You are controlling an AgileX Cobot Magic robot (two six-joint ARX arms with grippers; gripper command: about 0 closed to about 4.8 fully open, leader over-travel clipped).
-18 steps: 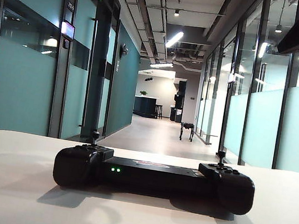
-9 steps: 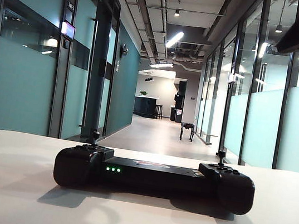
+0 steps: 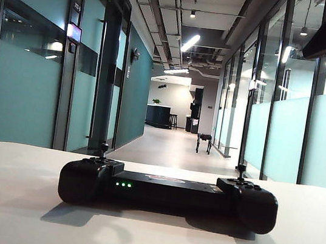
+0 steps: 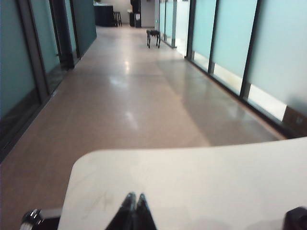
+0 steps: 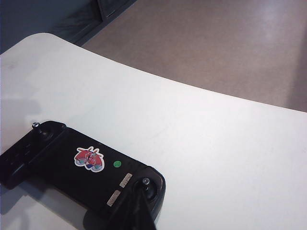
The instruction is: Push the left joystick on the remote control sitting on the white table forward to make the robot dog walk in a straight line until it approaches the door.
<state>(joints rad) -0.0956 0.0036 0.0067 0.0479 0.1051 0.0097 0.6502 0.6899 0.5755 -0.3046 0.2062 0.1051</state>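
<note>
The wide black gamepad-shaped remote control point(image 3: 168, 193) is seen lying flat on the plain matte white surface point(image 3: 9, 209), set back from its curved far edge, with bare white room left all around it. Its short thin black left joystick point(image 3: 103, 149) is seen upright and untouched. The left gripper point(image 4: 134, 211) is held above the surface near that edge, jaws pressed together on nothing. The right gripper point(image 5: 136, 211) is held high above the surface, jaws likewise pressed together. Beyond the edge, a long tan corridor floor point(image 4: 144, 96) is flanked by teal glass walls point(image 3: 25, 77). The small dark four-legged robot dog point(image 3: 203, 142) is seen far down it, beside the right-hand glass.
</note>
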